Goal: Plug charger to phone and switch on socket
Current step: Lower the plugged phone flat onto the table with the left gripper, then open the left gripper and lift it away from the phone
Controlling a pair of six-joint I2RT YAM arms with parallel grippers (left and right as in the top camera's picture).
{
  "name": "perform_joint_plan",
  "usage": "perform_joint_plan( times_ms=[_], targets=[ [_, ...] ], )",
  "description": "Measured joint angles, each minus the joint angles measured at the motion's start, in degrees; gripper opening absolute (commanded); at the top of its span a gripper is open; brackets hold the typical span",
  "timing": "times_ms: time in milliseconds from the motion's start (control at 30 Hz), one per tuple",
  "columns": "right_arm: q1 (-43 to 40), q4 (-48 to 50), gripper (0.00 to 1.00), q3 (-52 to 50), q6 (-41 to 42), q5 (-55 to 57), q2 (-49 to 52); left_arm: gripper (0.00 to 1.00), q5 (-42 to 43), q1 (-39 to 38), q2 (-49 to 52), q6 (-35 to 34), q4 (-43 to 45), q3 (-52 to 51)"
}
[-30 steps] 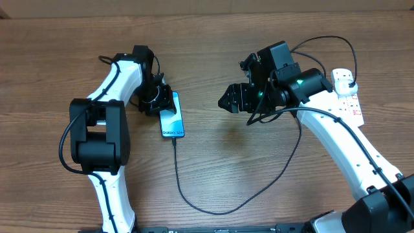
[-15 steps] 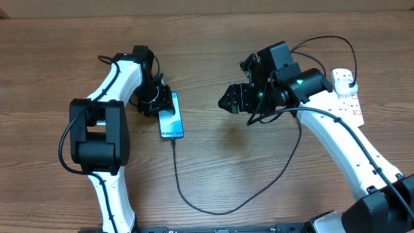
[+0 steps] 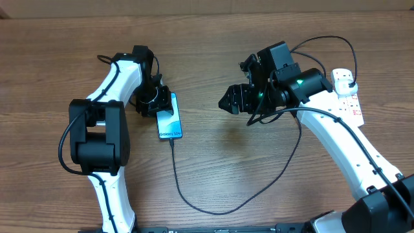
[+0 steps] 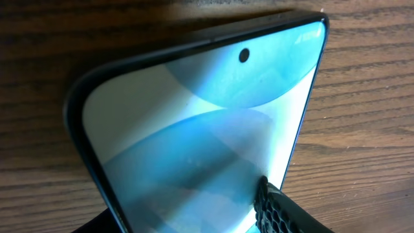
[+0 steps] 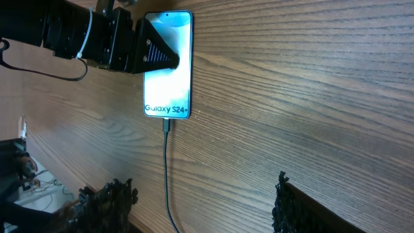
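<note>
The phone (image 3: 171, 116) lies face up on the wooden counter (image 3: 220, 162), left of centre, with its screen lit in blue and white. In the right wrist view the dark writing near its lower end reads "Galaxy S24+" (image 5: 167, 109). From overhead the same line is visible but too small to read past "Galaxy".

The left claw (image 3: 157, 103) is at the phone's upper left, part open, with a finger over the screen. In the left wrist view a honeycomb-patterned finger pad (image 4: 279, 212) is over the screen near one long edge, and the punch-hole camera (image 4: 244, 55) shows as a black dot near the far end of the screen. In the right wrist view a black wedge-shaped finger (image 5: 155, 55) of that claw overlaps the screen's left edge.

The charger (image 3: 213, 208), a thin black cable, has its connector tip (image 5: 167, 125) seated in the port at the phone's lower end. From there the cable runs down the counter, loops to the right and climbs under the right arm, where it can no longer be followed.

The right claw (image 3: 228, 100) hangs above the bare counter, well apart from the phone. Its fingers (image 5: 107, 197) are spread wide and hold nothing.

The socket (image 3: 350, 102), a white power strip with red markings, lies at the far right, partly hidden by the right arm. Its lettering is too small to read.
</note>
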Motion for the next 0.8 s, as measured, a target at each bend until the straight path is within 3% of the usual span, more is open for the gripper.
perform_joint_plan(
  times_ms=[267, 800],
  targets=[
    [0.0, -0.37, 0.73, 0.0, -0.52, 0.0, 0.0, 0.57, -1.16, 0.0, -0.11, 0.0, -0.28, 0.0],
    [0.0, -0.42, 0.72, 0.0, -0.74, 0.0, 0.0, 0.55, -1.86, 0.0, -0.11, 0.0, -0.48, 0.0]
  ],
)
